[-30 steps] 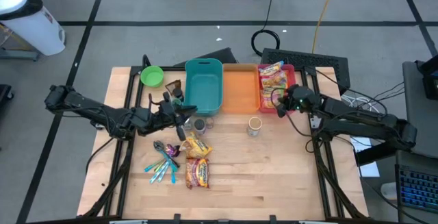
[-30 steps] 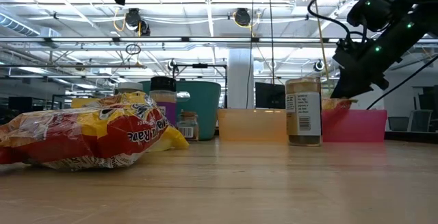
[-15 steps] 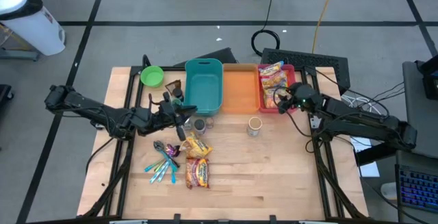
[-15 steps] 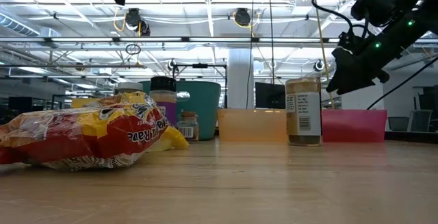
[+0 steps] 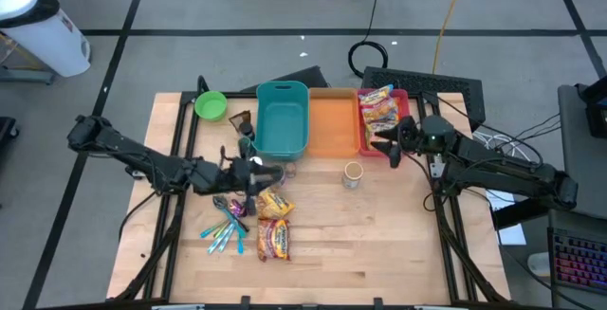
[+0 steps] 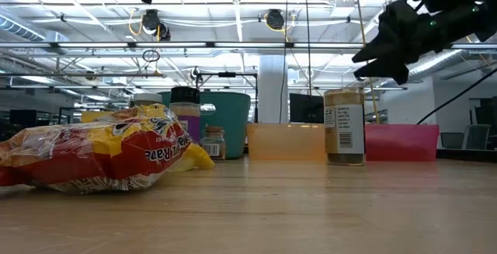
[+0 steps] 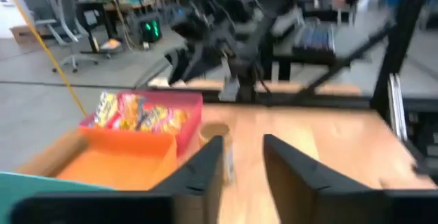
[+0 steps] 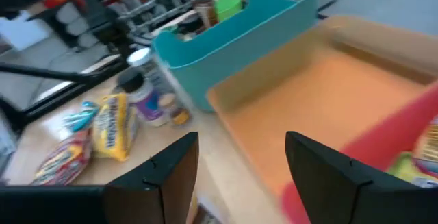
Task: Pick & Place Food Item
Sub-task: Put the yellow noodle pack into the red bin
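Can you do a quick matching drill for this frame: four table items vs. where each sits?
Items:
1. snack packets
2. green bowl
3. spice jar
4. utensils

Places:
A. far left corner of the table, left of the teal bin
B. inside the red bin
C. near-left area, beside the ramen packs
D. upright on bare wood, in front of the orange bin

Pairs: 1-B, 2-A, 3-D, 4-C

Three bins: teal bin [image 5: 283, 119], orange bin [image 5: 333, 124], red bin [image 5: 400, 99]. One green bowl [image 5: 211, 105]. Two noodle packs on table [image 5: 273, 225].
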Controlling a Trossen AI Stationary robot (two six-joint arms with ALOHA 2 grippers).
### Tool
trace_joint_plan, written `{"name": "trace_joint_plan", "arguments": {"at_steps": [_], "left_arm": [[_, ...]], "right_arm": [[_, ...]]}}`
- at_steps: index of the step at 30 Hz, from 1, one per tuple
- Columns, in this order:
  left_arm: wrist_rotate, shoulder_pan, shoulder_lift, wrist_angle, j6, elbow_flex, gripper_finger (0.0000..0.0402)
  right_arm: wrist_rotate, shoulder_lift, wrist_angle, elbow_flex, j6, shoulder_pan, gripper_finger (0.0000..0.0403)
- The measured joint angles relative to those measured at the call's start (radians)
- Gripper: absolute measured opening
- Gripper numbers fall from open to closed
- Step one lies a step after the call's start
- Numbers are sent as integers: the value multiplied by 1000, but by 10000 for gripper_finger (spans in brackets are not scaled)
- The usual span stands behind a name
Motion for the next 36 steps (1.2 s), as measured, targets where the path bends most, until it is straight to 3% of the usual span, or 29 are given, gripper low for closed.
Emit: {"name": "trace_joint_plan", "arguments": {"at_steps": [4,8,12,17,24,32,36], "left_arm": [[-92,-46,2,-221,-119,47,207],[-129,-82,3,-509,-469,53,262],[-122,-104,30,-694,-810,17,281],[-107,-103,84,-731,-1026,-34,277],[-1,-93,181,-702,-1118,-76,255],[46,-94,246,-610,-1054,-76,237],[52,-93,250,-596,-1028,-76,208]], "right_arm": [[-3,0,8,0,-1,23,210],[-4,0,8,0,3,47,210],[-4,0,9,0,3,69,210],[-4,1,31,0,18,91,210],[-1,1,31,0,23,110,210],[0,0,31,0,22,109,210],[0,0,31,0,22,109,210]]}}
